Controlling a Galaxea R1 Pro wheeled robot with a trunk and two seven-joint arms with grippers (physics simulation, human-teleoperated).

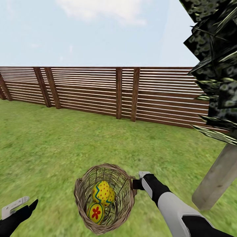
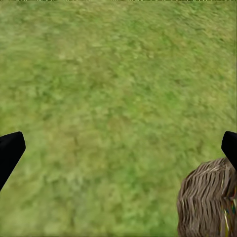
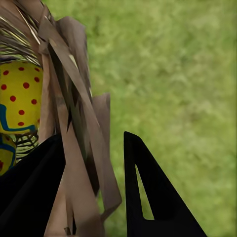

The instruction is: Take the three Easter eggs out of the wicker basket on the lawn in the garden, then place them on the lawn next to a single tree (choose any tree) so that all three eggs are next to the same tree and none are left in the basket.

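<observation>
The wicker basket (image 1: 123, 197) sits tilted over the lawn (image 1: 65, 144), with my right gripper (image 1: 136, 181) shut on its rim; the woven rim strips (image 3: 81, 148) stand between the two black fingers (image 3: 148, 197). Inside lie the Easter eggs: a yellow one with red dots (image 1: 101, 192), one partly hidden behind it (image 1: 112, 197), and one with a red flower (image 1: 95, 213). The red-dotted egg (image 3: 19, 96) shows through the weave. My left gripper (image 1: 23, 203) hangs open left of the basket (image 2: 207, 205), its fingertips (image 2: 10, 153) wide apart over grass.
A tree with a thick pale trunk (image 1: 217, 179) and dark blotched foliage (image 1: 215, 59) stands close on the right of the basket. A brown slatted fence (image 1: 98, 90) closes the garden at the back. Open grass stretches ahead and to the left.
</observation>
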